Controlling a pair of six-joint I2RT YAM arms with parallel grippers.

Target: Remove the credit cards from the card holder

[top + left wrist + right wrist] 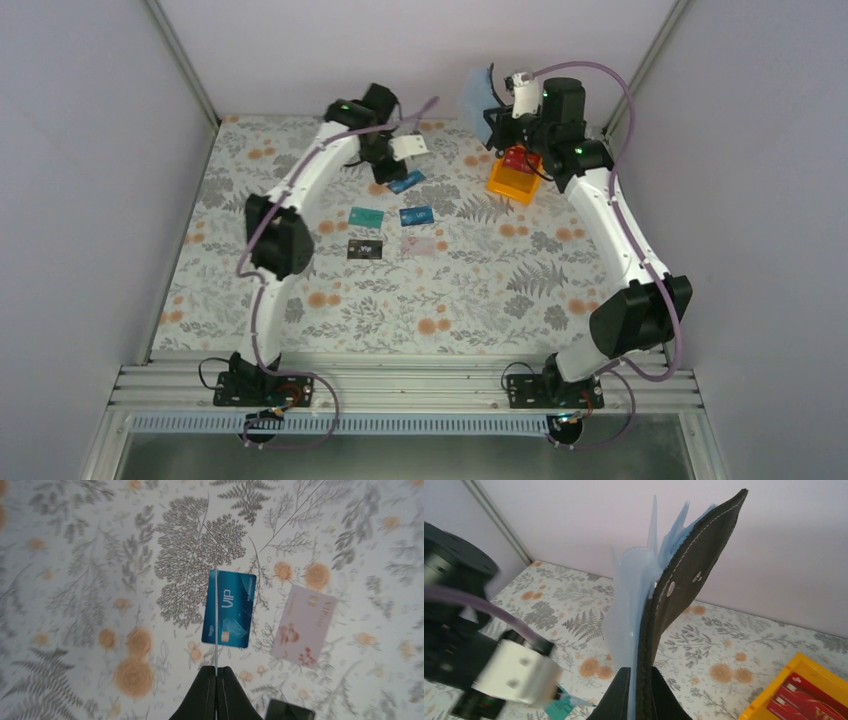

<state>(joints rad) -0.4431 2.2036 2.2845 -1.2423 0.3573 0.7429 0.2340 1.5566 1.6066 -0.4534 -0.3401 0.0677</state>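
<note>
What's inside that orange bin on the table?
Flat red cards lie in the orange bin. Whatever is beneath them is covered.

Both arms are of one build.

Left arm (300, 180): white link shells, black joint housings and a bulky black elbow block (278, 243). A green lamp (345, 106) is lit at the far joint. A purple-grey cable (252, 300) follows the links. The base plate (243, 382) is black, with red and black wiring.

Right arm (622, 235): same finish, with its own lit green lamp (577, 152). Its cable (628, 100) loops free at the far end.

Left gripper (216, 670): black tapered fingers (202, 697) and a white body block (516, 672) with two dark screw holes.

Right gripper (636, 672): matching black fingers (616, 695).
</note>
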